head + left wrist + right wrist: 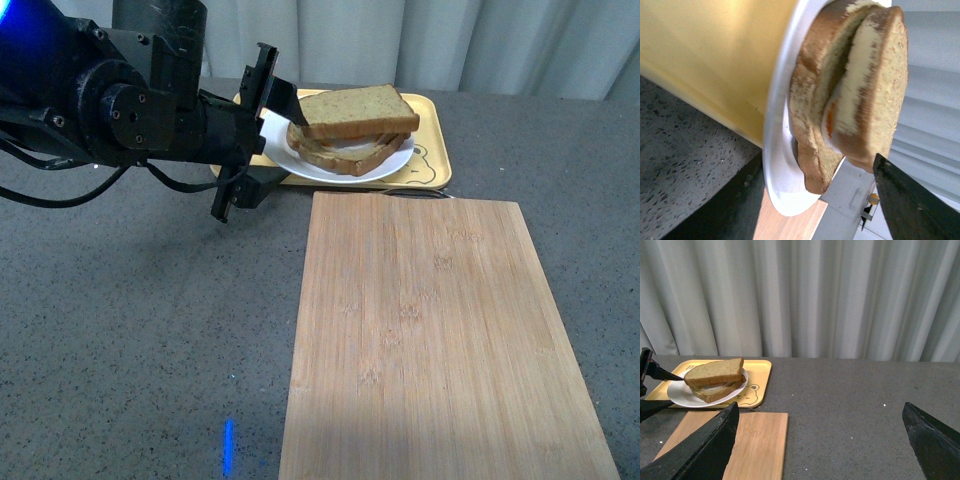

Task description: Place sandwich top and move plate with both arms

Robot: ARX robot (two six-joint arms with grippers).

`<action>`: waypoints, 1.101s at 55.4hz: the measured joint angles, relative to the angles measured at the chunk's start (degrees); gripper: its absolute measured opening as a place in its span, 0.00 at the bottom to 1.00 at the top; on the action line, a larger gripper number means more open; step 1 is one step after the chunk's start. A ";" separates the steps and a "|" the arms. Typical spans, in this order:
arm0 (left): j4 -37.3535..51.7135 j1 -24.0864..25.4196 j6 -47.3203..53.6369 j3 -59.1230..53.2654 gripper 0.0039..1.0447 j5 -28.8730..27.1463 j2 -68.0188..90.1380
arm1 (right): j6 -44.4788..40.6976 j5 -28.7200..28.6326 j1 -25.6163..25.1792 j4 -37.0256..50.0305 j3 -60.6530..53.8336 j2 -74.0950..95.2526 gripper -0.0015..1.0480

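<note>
**Brown top slice seated, plate lift pending**

Sandwich top (360, 108) lies slightly skewed on the lower slice (345, 158) and its pale filling. Both are on the plate (392, 163), which sits in the yellow tray (432, 150) at the far side of the bench (130, 330).

Left arm (130, 110): jaws apart, holding nothing. The upper finger touches the top slice's left edge; the lower one sits below the plate rim.

Right arm (935, 440): jaws wide apart, empty, well off to the plate's right.

Judgement: placing looks done, so the plate grasp is the step in hand. To do it well:
- Draw the upper finger clear of the bread.
- Close on bare rim only.
- Bring the right jaws to the opposite rim.
- Lift level and together.

Wooden board (440, 330), just in front of the tray, seems the likely landing spot.
</note>
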 joint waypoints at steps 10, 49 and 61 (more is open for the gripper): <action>-1.03 -0.04 6.10 -3.91 0.90 -2.34 -5.01 | 0.00 0.00 0.00 0.00 0.00 0.00 0.91; 42.84 -2.49 70.69 -42.60 0.65 -35.34 -26.49 | 0.00 0.02 0.00 0.00 0.00 0.00 0.91; 47.71 2.08 72.65 -55.21 0.30 -32.02 -38.84 | 0.00 -0.02 0.00 0.00 0.00 0.00 0.91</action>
